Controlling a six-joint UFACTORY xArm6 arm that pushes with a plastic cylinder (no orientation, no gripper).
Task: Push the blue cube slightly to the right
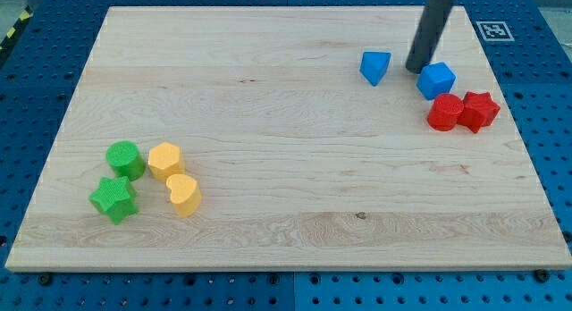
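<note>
The small blue plastic cube [436, 80] sits near the view's top right corner of the pale wooden tabletop [268, 123], touching or just beside my tip [416, 71], on the tip's right and slightly below it. There is no claw on this rod, so no spread or pinched state can be told. With the tip on the cube's left flank, the push looks lined up but little done; a short slide rightward seems left. To the tip's left lies a blue wedge-like block [375, 67]. Below and right of the cube, a red cylinder [444, 112] touches a red star-shaped block [480, 110], close enough to crowd a long push.
</note>
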